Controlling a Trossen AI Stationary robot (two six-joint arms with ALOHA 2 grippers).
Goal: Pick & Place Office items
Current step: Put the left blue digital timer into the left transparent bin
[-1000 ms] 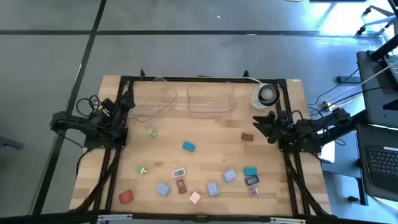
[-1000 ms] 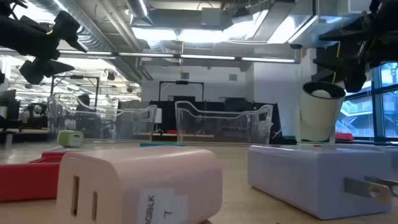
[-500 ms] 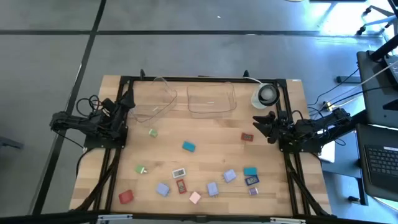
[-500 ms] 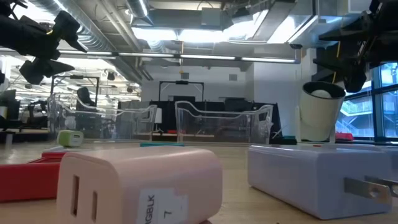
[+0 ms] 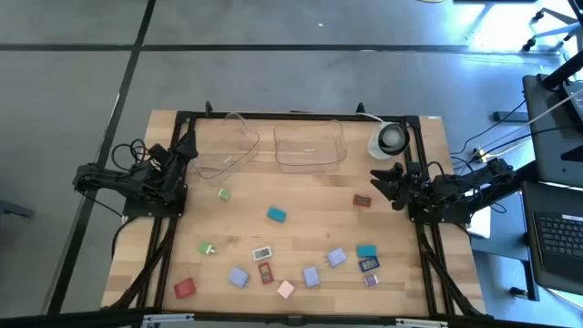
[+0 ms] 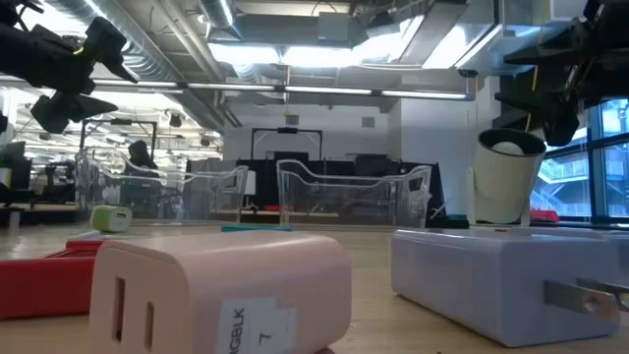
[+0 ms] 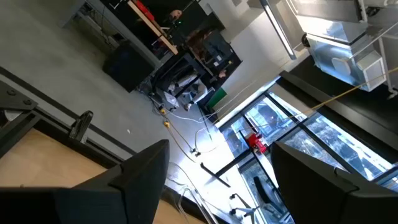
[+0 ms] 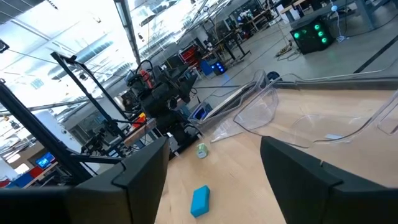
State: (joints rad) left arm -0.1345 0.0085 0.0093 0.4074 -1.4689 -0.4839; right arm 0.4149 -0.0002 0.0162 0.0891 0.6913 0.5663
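Left end effector [image 5: 189, 146] hovered at the counter's [image 5: 301, 196] left edge, fingers apart, empty. Right end effector [image 5: 383, 179] hung at the right edge, fingers apart, empty, just right of a red block [image 5: 362, 200] and below a white round object [image 5: 390, 138]. Blocks [image 5: 276, 215] lay scattered between and nearer the front than both, trays [image 5: 310, 146] behind. Read "7" on pink block [image 6: 221, 285]. Pale wood counter; grey floor, open workshop beyond.
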